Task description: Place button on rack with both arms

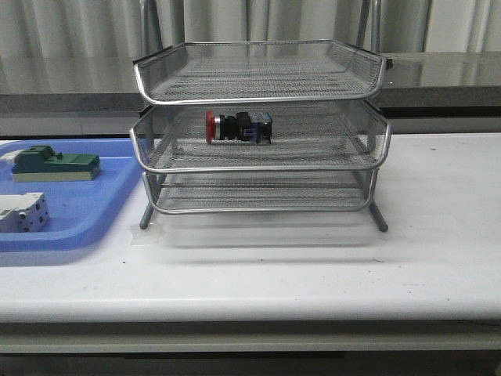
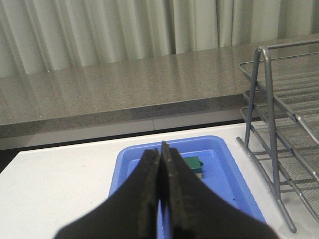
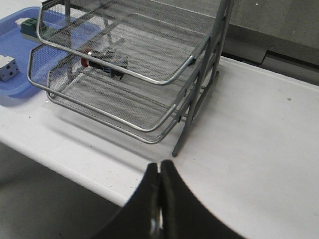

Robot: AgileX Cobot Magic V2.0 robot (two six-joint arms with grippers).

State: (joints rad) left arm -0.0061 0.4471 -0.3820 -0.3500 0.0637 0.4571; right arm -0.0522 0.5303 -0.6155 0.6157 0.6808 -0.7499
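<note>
Front view shows the button (image 1: 239, 128) lying on its side in the middle tier of the rack (image 1: 258, 160), well apart from both my claws. My left claw (image 2: 160, 164) is pinched closed, empty, above the blue tray (image 2: 224, 174); my right claw (image 3: 159, 174) is closed too, empty, near the rack's corner

Lab bench: white table (image 1: 438, 235), curtains (image 1: 258, 23), parts tray (image 1: 86, 211)
</note>
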